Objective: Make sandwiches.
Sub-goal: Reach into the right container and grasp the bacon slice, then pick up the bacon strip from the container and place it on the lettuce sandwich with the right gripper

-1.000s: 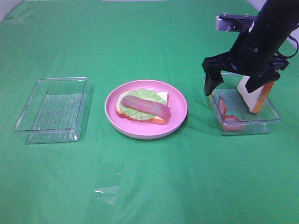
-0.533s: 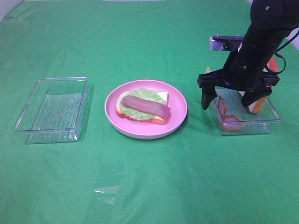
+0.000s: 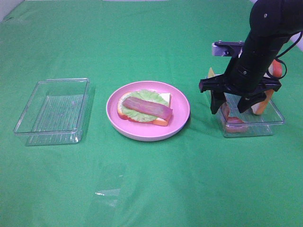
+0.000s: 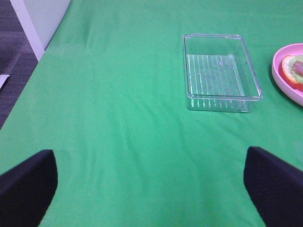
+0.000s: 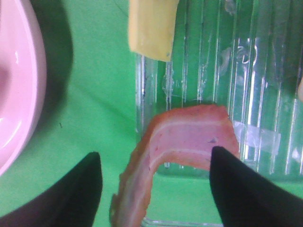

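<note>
**Tabletop.** A green cloth is covering the tabletop (image 3: 189, 179). A pink plate (image 3: 142, 133) is sitting at its centre. The left tray (image 3: 49, 136) is lying at 9 o'clock from the plate and the right tray (image 3: 248, 130) at 3 o'clock, both well apart from it.

**Sandwich.** The part-built sandwich is resting on the plate. The bottom bread slice (image 3: 162, 122) is lying flat, a lettuce leaf (image 3: 142, 94) is covering it, and the top bacon strip (image 3: 147, 109) is lying across the leaf.

**Right tray.** The loose bacon strip (image 5: 189, 137) is lying curled against the tray wall nearest the plate. A cheese slice (image 5: 150, 28) is leaning at the tray's 11 o'clock corner. The spare bread slice (image 3: 260, 106) is standing tilted at the 3 o'clock side.

**Right tool.** The right tool (image 3: 229, 110) is reaching down into the right tray. Its fingers are standing spread on either side of the loose bacon strip. A gap is showing on one side, so it is not gripping the strip.

**Left tool.** The left tool (image 4: 151, 175) is hanging over bare cloth with its fingers spread wide and holding nothing. It is showing only in its own wrist view.
</note>
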Motion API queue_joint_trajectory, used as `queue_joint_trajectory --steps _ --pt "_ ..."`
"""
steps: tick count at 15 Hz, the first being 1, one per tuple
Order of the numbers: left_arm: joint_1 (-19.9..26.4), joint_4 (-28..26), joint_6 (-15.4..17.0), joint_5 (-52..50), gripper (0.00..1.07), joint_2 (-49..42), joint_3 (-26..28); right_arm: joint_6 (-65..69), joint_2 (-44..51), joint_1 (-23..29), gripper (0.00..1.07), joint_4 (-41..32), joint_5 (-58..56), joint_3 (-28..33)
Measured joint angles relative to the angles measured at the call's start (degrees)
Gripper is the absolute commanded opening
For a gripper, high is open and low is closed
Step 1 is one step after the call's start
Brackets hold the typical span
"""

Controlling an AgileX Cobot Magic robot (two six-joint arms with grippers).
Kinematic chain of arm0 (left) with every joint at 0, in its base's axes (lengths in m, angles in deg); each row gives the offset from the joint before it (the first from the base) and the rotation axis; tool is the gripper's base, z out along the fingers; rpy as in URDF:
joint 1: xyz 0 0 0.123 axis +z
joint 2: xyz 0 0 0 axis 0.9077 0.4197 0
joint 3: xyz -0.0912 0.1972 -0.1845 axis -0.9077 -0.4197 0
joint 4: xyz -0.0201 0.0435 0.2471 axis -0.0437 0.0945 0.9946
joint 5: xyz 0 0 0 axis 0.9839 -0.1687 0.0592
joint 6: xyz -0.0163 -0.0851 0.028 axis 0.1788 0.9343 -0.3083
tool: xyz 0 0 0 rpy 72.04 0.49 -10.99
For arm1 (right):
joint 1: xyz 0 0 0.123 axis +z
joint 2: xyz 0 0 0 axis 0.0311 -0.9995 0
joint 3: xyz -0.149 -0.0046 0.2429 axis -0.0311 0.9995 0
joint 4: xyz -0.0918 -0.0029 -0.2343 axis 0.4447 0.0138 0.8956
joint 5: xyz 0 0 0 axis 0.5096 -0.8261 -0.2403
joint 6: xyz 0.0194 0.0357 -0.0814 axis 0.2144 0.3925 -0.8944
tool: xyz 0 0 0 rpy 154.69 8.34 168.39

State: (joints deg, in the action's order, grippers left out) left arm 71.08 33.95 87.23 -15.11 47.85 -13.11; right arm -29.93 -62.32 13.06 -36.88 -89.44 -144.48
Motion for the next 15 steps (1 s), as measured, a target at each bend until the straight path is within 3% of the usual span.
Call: queue_joint_trajectory --steps 1,2,4,15 --pt "0.00 0.00 0.00 0.00 1.02 0.00 0.00 0.52 0.00 0.00 0.34 0.00 0.00 0.00" --pt "0.00 0.00 0.00 0.00 1.02 0.00 0.00 1.09 0.00 0.00 0.20 0.00 0.00 0.00" --pt "0.00 0.00 0.00 0.00 1.02 0.00 0.00 1.32 0.00 0.00 0.00 0.86 0.00 0.00" --pt "0.00 0.00 0.00 0.00 1.02 0.00 0.00 -0.34 4.35 0.00 0.00 2.52 -3.38 0.00"
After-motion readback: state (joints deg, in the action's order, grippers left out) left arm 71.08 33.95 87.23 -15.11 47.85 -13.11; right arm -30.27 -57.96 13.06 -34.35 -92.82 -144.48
